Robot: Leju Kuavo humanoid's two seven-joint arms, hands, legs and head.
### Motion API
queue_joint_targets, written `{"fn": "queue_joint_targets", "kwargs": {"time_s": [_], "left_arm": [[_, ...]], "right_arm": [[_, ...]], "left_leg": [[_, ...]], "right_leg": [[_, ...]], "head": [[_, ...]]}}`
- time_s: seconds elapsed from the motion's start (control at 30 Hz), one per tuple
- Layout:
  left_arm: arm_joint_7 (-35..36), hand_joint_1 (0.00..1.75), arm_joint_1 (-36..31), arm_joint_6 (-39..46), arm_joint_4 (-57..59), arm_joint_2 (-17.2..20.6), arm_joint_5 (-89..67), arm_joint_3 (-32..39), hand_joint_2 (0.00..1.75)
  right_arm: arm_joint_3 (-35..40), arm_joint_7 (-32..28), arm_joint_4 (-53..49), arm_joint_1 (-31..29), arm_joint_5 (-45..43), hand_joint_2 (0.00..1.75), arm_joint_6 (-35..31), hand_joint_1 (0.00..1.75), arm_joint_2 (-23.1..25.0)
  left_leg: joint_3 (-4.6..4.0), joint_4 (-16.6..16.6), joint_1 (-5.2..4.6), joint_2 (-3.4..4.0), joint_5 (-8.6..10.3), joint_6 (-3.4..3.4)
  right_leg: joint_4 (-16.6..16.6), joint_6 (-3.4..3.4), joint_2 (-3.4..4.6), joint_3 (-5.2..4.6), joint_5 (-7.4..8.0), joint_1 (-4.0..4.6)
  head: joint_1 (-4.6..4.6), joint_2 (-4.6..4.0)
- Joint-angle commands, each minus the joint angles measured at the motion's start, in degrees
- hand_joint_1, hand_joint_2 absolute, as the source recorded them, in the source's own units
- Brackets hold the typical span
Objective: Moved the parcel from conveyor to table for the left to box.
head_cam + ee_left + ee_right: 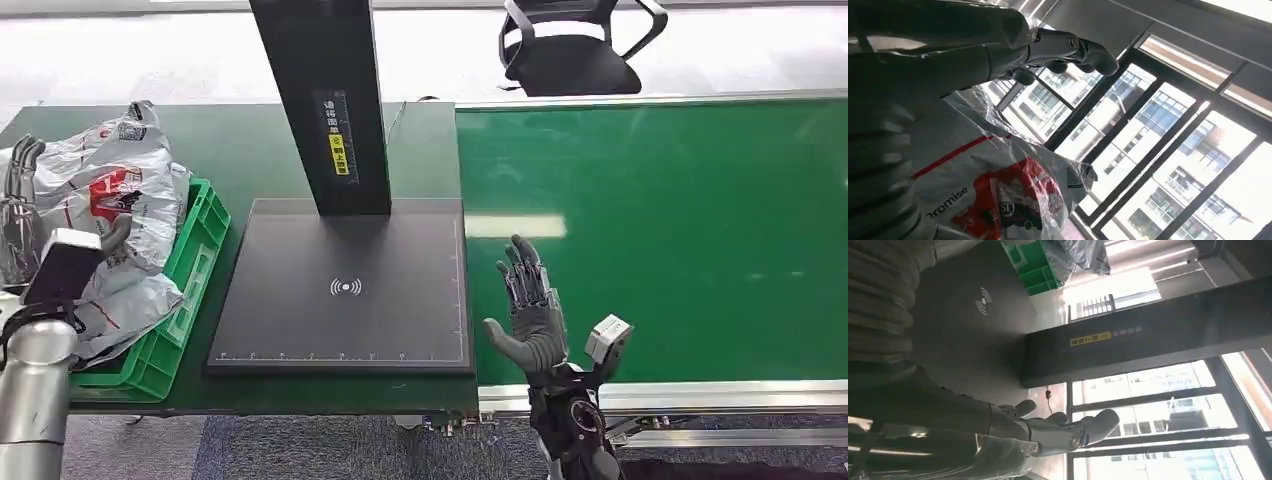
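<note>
- One parcel (120,215), a grey plastic mailer with a red logo, hung over the green crate (195,262) at the left end of the surface (240,150), partly draped across its rim.
- My left hand (22,205) held the mailer, fingers (1068,50) curled against the crinkled film; I judged the grip loose because the bag sagged.
- My right hand (530,310) hovered with its fingers spread wide, holding nothing, just beside the scanner plate (345,290) at the near edge of the green conveyor belt (650,230).
- Risk, as I judged it: the slick film could slip from the fingers, and the bag might slide off the crate rim instead of dropping inside.
- Another risk: a trailing corner could snag the crate wall and tip the crate.
</note>
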Motion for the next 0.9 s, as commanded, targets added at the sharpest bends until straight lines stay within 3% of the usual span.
{"fn": "queue_joint_targets", "kwargs": {"time_s": [0.03, 0.13, 0.17, 0.2, 0.27, 0.33, 0.4, 0.53, 0.63, 0.77, 0.9], "left_arm": [[-5.19, 0.00, 12.01, 7.25, -21.06, -7.71, 5.51, -1.76, 1.75], [-11.99, 0.00, 22.83, 14.00, -32.42, -12.83, 9.89, -2.72, 1.75], [-14.37, 0.00, 27.83, 16.06, -36.54, -14.95, 11.73, -3.37, 1.75], [-15.32, 0.00, 32.28, 18.10, -39.75, -15.89, 11.52, -4.96, 1.75], [-15.32, 0.00, 37.20, 19.74, -45.17, -17.67, 13.79, -9.49, 1.75], [-15.32, 0.00, 39.33, 22.26, -46.55, -18.63, 15.05, -14.78, 1.75], [-15.32, 0.00, 40.24, 22.71, -46.59, -20.33, 16.44, -19.56, 1.75], [-15.32, 0.00, 36.76, 18.17, -35.53, -23.78, 17.20, -27.88, 1.75], [-14.78, 0.00, 36.10, 9.42, -26.99, -26.63, 17.61, -27.90, 1.75], [-14.60, 0.00, 35.64, -0.50, -18.43, -29.08, 18.84, -24.45, 1.75], [-13.44, 0.00, 33.86, -4.45, -15.64, -30.11, 16.01, -24.36, 1.75]], "right_arm": [[-1.65, 0.81, 1.51, -2.40, -0.27, 1.75, -0.82, 0.00, 0.31], [-1.60, 0.66, 1.32, -2.38, 0.66, 1.75, -3.28, 0.00, 0.49], [-0.37, -0.67, -0.81, -1.25, 5.76, 1.75, -10.32, 0.00, 0.40], [0.65, -0.77, -2.99, 0.01, 7.56, 1.75, -12.61, 0.00, 0.47], [3.46, -1.03, -9.01, 3.38, 11.40, 1.75, -16.14, 0.00, 0.72], [6.06, -1.03, -13.19, 6.21, 14.88, 1.75, -20.37, 0.00, 1.05], [9.71, -1.03, -15.81, 8.74, 17.93, 1.75, -23.91, 0.00, 1.70], [16.82, -1.03, -18.78, 10.31, 19.14, 1.75, -21.79, 0.00, 2.06], [17.30, -1.03, -18.17, 11.08, 19.46, 1.75, -23.39, 0.00, 2.84], [11.10, 0.59, -13.68, 11.47, 19.41, 1.75, -24.38, 0.00, 4.79], [8.88, 0.70, -10.83, 11.25, 19.94, 1.75, -23.86, 0.00, 5.11]], "left_leg": [[0.06, -0.08, -0.05, -0.14, 0.02, 0.17], [0.16, -0.15, -0.11, -0.04, -0.02, 0.19], [0.14, -0.14, -0.11, 0.04, -0.03, 0.16], [0.30, -0.23, -0.14, 0.14, -0.09, 0.23], [0.53, -0.39, -0.16, 0.26, -0.18, 0.34], [0.12, -0.03, -0.12, 0.11, -0.29, 0.10], [0.15, -0.05, -0.11, 0.03, -0.35, 0.14], [0.22, -0.12, -0.10, -0.17, -0.37, 0.21], [0.32, -0.24, -0.11, -0.09, -0.31, 0.18], [0.35, -0.18, -0.11, -0.03, -0.35, 0.12], [0.38, -0.16, -0.09, -0.08, -0.34, 0.10]], "right_leg": [[-0.10, -0.11, -0.14, 0.12, -0.01, -0.01], [-0.15, -0.09, -0.06, 0.18, -0.01, -0.07], [-0.14, -0.07, 0.03, 0.15, 0.00, -0.08], [-0.25, -0.12, 0.11, 0.26, 0.00, -0.09], [-0.44, -0.20, 0.20, 0.48, -0.02, -0.08], [-0.09, -0.02, 0.07, 0.10, -0.16, -0.09], [-0.11, -0.08, 0.00, 0.15, -0.28, -0.07], [-0.19, -0.17, -0.17, 0.32, -0.35, -0.04], [-0.26, -0.15, -0.06, 0.41, -0.28, -0.06], [-0.20, -0.07, 0.01, 0.41, -0.29, -0.08], [-0.19, -0.09, -0.05, 0.47, -0.30, -0.06]], "head": [[0.00, 0.00], [0.00, 0.00], [0.00, 0.00], [-0.02, 0.00], [-0.02, 0.00], [0.04, 0.00], [0.00, 0.00], [0.02, 0.00], [0.02, 0.00], [0.00, 0.00], [0.00, 0.00]]}}
